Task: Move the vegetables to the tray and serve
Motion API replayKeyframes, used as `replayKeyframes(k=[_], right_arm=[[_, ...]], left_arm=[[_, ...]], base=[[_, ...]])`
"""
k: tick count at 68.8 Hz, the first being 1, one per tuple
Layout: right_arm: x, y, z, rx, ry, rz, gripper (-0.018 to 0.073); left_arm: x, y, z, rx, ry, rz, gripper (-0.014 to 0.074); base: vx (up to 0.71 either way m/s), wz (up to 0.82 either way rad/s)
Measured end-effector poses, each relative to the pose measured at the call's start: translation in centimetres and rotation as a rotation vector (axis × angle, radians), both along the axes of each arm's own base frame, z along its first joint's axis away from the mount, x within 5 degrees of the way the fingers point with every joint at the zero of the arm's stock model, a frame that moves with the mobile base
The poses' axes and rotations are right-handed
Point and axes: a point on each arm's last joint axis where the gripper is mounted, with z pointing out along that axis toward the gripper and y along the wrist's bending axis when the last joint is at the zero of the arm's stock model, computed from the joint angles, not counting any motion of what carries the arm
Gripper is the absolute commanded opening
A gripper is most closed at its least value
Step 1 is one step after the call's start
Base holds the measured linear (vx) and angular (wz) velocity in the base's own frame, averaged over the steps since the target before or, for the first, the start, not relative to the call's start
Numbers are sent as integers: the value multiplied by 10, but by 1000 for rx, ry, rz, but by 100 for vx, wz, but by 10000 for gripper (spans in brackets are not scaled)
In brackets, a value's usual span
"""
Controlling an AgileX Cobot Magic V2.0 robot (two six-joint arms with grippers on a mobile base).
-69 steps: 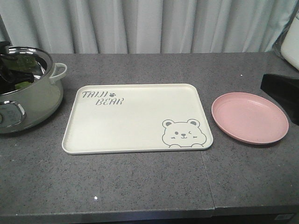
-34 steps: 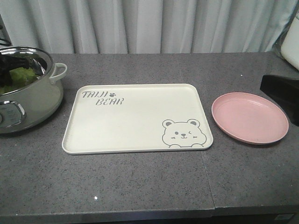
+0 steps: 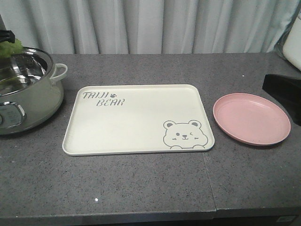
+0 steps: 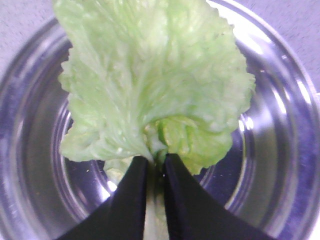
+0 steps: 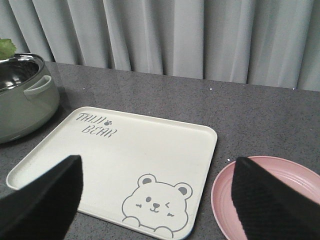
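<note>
Jaws of the left gripper (image 4: 155, 167) clamp a lettuce leaf (image 4: 155, 85) by its stem above the pot (image 3: 33, 101) at the surface's left edge, those of the right gripper (image 5: 157, 187) stand apart, so this looks mid-transfer, calling next for a rightward carry over the bear tray (image 3: 136, 122).

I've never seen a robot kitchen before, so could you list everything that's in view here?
Lettuce leaf: one, light green, held above the pot.
Pot: one, pale green with a steel inside, left end of the counter.
Tray: one, cream with a bear drawing, middle of the counter.
Plate: one, pink, right of the tray.
Counter: one, speckled grey.
Curtain: one, pale grey, behind.
Left claw: one, black, shut on the leaf.
Right claw: one, black, open, facing the tray.
</note>
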Motion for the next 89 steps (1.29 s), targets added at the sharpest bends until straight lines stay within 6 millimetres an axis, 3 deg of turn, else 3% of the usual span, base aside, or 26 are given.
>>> replayKeyframes(k=[10,24,53,68,89], right_arm=[[10,1,2,45,2,-8,582],[47,9,5,139,43,64,582],[124,42,19,501,70,482,582],[152,48,21,560,77,604,582],[178,62,26,556,64,645,582]], left_arm=[[-19,-5,29,-15,-71,-7,-8],[-42,-16,60,-87,-155,-38,-8],[-55,-55,86,-397,-265,-296,-8],[-59,-103,89,-434,-263,-480,-8],[-73,-172,91,-452,-265,-683,-8]], base=[[0,0],[0,0],[0,0],[0,0],[0,0]])
